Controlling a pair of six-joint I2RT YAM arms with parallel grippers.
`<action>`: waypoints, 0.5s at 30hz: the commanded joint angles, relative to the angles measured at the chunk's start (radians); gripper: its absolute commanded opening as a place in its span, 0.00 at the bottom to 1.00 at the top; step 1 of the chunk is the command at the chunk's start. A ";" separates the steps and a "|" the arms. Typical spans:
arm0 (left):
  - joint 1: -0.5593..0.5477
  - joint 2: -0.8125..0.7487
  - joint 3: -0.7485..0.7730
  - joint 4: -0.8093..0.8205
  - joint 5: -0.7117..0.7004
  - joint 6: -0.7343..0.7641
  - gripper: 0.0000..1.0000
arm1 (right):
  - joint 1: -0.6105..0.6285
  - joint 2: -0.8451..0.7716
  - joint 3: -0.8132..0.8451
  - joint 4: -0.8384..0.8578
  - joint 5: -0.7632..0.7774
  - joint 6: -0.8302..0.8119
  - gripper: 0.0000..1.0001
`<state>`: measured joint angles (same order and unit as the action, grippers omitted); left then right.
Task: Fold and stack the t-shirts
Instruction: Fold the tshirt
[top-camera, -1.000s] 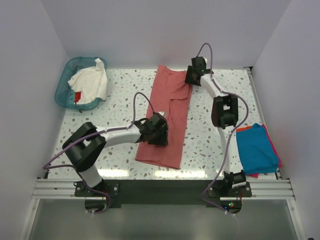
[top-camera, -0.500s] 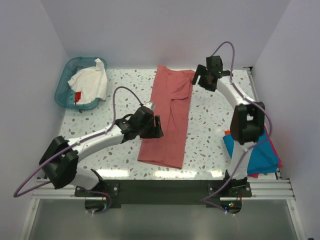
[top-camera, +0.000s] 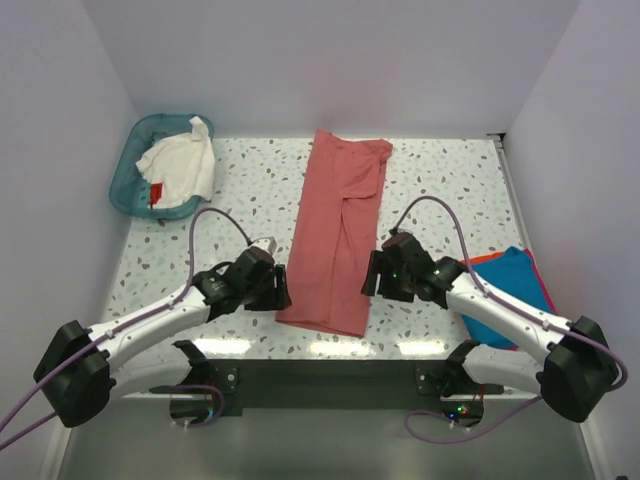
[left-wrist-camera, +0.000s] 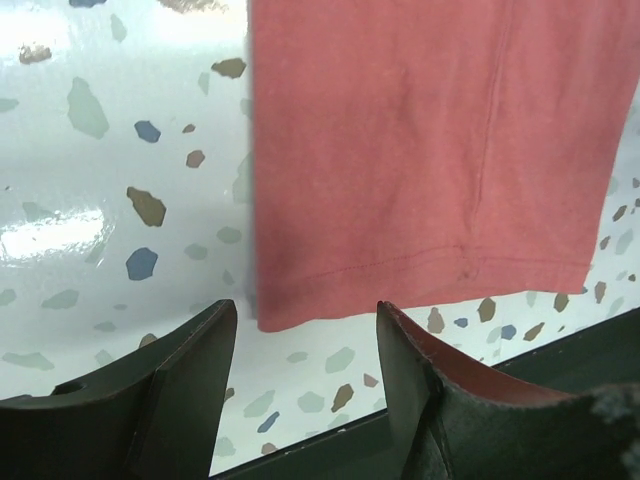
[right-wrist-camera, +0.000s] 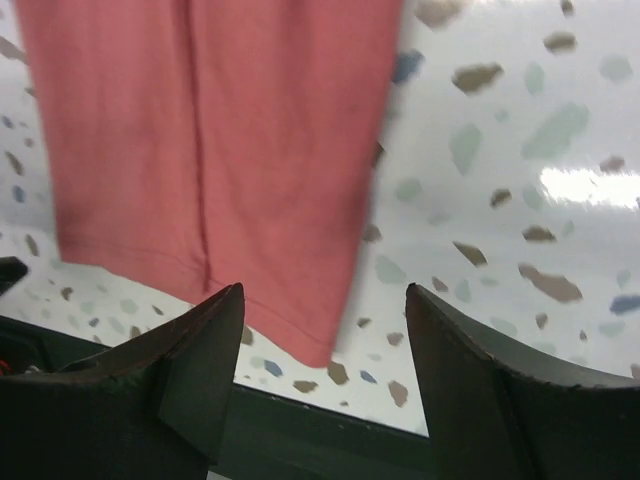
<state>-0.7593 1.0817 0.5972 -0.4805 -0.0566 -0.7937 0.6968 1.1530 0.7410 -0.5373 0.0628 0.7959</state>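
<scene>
Nearest, left gripper (left-wrist-camera: 305, 312): jaws spread wide and holding nothing; it sits low over the table (top-camera: 440, 190) just off the near left corner of the salmon-red t-shirt (top-camera: 335, 230). From its wrist camera that hem corner lies ahead, in line with the gap between the fingers. Whether a finger touches the cloth I cannot tell.
Right gripper (right-wrist-camera: 325, 295): also parted and empty, low at the near right corner of the same shirt, facing the left gripper across the hem. The corner shows between its fingers in the wrist view, not pinched.
Salmon-red t-shirt: lies flat down the middle of the table as a long narrow strip, sides folded inward, with a fold line running along its length. The hem is at the near edge and the top reaches the far edge.
Teal-blue t-shirt (top-camera: 515, 295): folded, at the right side of the table, partly hidden by the right arm.
Orange-red t-shirt (top-camera: 486, 258): folded under the teal-blue one, only its edges peeking out.
Basket (top-camera: 130, 175): teal plastic, at the far left corner.
White t-shirt (top-camera: 185, 165): bunched loosely in the basket, spilling over its right rim, a small red tag (top-camera: 155, 192) showing.
</scene>
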 joint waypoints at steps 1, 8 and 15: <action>0.006 -0.034 -0.048 0.019 0.000 -0.010 0.63 | 0.027 -0.087 -0.055 -0.052 0.041 0.112 0.68; 0.014 -0.048 -0.140 0.154 0.038 -0.007 0.62 | 0.104 -0.076 -0.164 0.056 -0.024 0.216 0.64; 0.020 -0.022 -0.204 0.247 0.081 -0.007 0.59 | 0.185 -0.052 -0.250 0.138 -0.020 0.322 0.61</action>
<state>-0.7460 1.0538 0.4168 -0.3359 -0.0139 -0.7937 0.8619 1.0939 0.5064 -0.4736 0.0380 1.0389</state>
